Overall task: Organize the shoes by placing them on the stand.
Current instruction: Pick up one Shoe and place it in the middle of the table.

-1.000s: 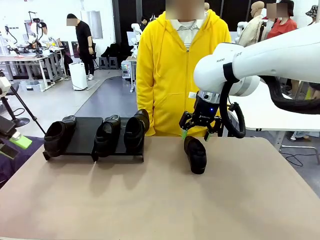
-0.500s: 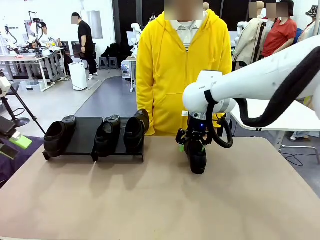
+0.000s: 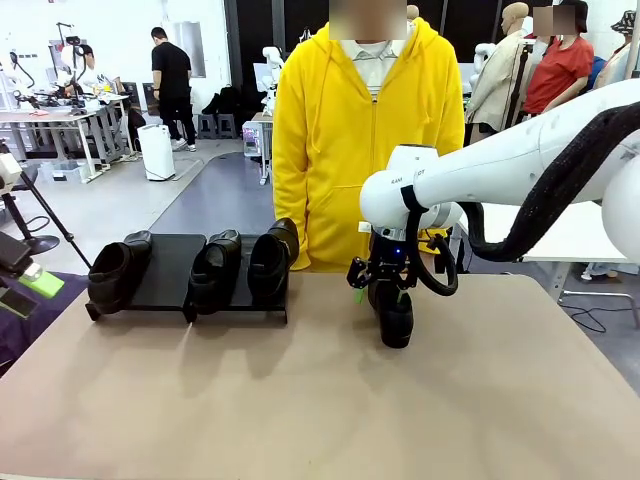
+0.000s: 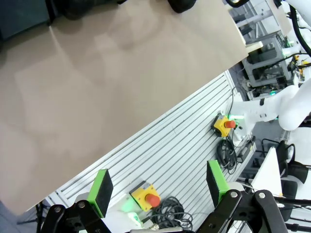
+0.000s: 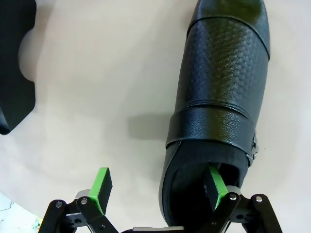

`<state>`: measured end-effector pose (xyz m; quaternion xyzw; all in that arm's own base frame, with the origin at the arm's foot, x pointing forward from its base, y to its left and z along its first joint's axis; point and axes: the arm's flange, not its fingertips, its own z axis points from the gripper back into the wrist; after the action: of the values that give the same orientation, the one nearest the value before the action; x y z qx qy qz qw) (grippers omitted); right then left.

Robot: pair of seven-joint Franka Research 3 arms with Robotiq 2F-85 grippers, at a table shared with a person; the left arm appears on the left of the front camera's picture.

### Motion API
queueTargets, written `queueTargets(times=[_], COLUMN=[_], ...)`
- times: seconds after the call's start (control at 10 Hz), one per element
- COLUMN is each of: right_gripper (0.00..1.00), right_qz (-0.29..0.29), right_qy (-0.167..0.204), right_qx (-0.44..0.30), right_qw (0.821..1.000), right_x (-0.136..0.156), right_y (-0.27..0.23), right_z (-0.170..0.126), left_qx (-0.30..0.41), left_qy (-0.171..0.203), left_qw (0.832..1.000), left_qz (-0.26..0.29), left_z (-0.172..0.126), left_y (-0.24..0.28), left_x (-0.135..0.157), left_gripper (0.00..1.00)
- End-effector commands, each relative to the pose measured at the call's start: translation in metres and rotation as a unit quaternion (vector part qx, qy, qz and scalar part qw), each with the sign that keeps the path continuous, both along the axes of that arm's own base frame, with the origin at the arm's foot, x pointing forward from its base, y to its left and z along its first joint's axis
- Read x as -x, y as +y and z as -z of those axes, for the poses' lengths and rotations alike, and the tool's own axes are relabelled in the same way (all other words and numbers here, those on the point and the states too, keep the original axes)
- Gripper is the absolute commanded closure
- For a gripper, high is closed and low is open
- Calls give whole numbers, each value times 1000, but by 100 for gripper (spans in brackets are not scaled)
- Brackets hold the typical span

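Your left gripper [image 4: 158, 189] hangs off the table's [image 3: 320, 400] near-left edge, jaws wide apart, nothing between them. Mid-table, your right gripper [image 3: 381, 292] is down on the loose shoe [image 3: 394, 313], toe pointing away from you. Jaws fully spread, straddling the shoe's side wall at the heel end: one green pad [image 5: 214, 187] inside the opening, the other [image 5: 101, 189] outside over bare tabletop. No squeeze on it. Farther left, the stand [image 3: 170, 270] carries three shoes [image 3: 215, 268], one on the left panel, two on the right. A person in a yellow hoodie [image 3: 365, 140] stands at the far edge.
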<state>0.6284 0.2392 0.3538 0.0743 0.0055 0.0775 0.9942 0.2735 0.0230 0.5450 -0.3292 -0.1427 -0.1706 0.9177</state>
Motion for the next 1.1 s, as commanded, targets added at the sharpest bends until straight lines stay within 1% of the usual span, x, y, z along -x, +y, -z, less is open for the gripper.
queueTargets(times=[0.0,0.1,0.2,0.4,0.8,1.0], right_gripper=[0,57,100,100,100,100], right_qz=[-9,-15,-17,-16,-14,-6], right_qy=[-4,-1,3,10,6,1], right_qx=[-8,-1,-1,3,11,15], right_qw=[1000,1000,1000,1000,1000,1000], right_x=[-5,-6,-6,-8,-6,-2], right_y=[1,2,3,3,1,-6], right_z=[-3,-2,-2,1,0,-10], left_qx=[9,9,9,9,9,9], left_qy=[0,0,0,0,0,0], left_qw=[1000,1000,1000,1000,1000,1000], left_qz=[2,2,2,2,2,2], left_z=[-1,-1,-1,-1,-1,-1], left_y=[-1,-1,-1,-1,-1,-1], left_x=[0,0,0,0,0,0], left_gripper=[0,0,0,0,0,0])
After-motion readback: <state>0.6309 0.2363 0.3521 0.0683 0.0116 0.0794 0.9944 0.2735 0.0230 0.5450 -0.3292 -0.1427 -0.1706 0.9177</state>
